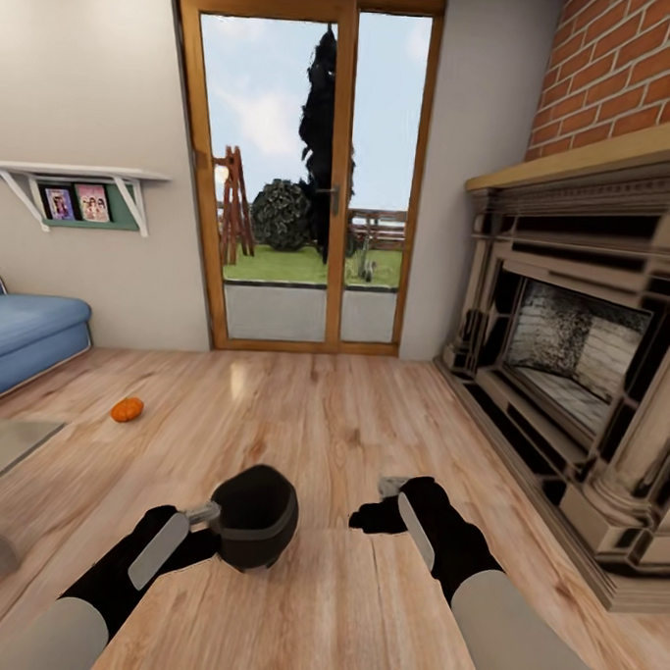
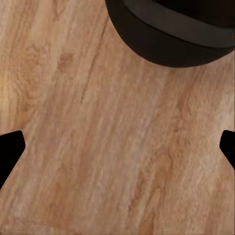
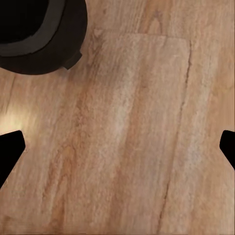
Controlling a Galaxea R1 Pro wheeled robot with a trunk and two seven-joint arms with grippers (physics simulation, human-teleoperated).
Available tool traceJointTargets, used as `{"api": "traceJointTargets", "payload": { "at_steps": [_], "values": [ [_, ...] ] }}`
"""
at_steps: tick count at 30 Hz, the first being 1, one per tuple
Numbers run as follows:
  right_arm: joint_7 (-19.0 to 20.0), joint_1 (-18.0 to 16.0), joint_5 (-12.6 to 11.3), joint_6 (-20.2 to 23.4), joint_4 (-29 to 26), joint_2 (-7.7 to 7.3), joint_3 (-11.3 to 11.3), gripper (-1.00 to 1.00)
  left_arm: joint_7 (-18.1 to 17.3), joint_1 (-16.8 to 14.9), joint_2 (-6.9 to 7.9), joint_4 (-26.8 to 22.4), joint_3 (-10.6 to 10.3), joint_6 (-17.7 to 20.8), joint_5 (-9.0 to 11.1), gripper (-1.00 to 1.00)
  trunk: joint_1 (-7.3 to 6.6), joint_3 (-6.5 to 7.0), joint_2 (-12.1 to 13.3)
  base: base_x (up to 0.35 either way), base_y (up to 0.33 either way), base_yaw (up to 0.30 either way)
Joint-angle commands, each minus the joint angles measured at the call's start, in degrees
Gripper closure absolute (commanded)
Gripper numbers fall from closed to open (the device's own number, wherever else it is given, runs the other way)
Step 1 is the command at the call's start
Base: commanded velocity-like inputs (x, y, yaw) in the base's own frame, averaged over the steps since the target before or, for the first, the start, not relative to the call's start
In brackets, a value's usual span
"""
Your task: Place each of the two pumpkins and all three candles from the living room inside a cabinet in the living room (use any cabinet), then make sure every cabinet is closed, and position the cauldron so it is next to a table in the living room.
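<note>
With both sets of jaws apart and empty, the cauldron (image 1: 255, 516) sat on the floor (image 1: 370, 415) beside the left gripper (image 1: 211, 513), apparently the step in hand, needing a rim grasp next.

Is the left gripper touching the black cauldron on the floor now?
Cannot tell. In the head view the left gripper overlaps the cauldron rim. In the left wrist view bare floor lies between the fingertips, the cauldron beyond; neither view settles contact.

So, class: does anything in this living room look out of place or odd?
Yes. A pumpkin lies loose on the wooden floor near the blue sofa, and the black cauldron sits upright on the floor by the left gripper, its mouth facing up.
</note>
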Motion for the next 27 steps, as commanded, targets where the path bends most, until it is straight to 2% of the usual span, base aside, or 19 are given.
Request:
{"api": "traceJointTargets", "payload": {
  "at_steps": [1, 6, 10, 14, 19, 27],
  "values": [
    [0.58, -0.03, -0.38, 1.10, -0.85, -0.01, 0.08, -1.00, 0.89, -0.04, 0.22, -0.13, 0.05, -0.07, 0.68, -1.00, 0.02, -0.07, -0.03, 0.245, -0.007, 0.000],
    [1.73, -0.03, -0.05, 4.56, -7.80, 0.02, 0.02, -1.00, 1.29, -0.04, 0.44, -0.39, 2.87, -0.25, 0.48, -1.00, 0.02, -0.07, -0.03, 0.121, -0.003, 0.000],
    [1.87, -0.03, 0.03, 5.37, -11.06, 0.02, 0.01, -1.00, 1.22, -0.04, 0.46, -0.53, 3.56, -0.27, 0.36, -1.00, 0.02, -0.07, -0.03, 0.018, 0.000, 0.000],
    [1.83, -0.03, 0.10, 5.47, -11.89, 0.02, 0.05, -1.00, 1.20, -0.04, 0.54, -0.58, 3.81, -0.29, 0.26, -1.00, 0.02, -0.07, -0.03, 0.003, 0.000, 0.000],
    [1.47, -0.03, 0.20, 5.35, -11.39, 0.16, 0.09, -1.00, 1.13, -0.04, 1.51, -0.59, 3.86, -0.22, 0.38, -1.00, 0.02, -0.07, -0.03, 0.017, 0.016, 0.000],
    [1.48, -0.04, 0.14, 4.87, -10.88, 0.03, 0.06, -1.00, 1.16, -0.04, 1.78, -0.52, 3.93, -0.22, 0.32, -1.00, 0.02, -0.07, -0.03, 0.205, 0.181, 0.002]
  ]
}}
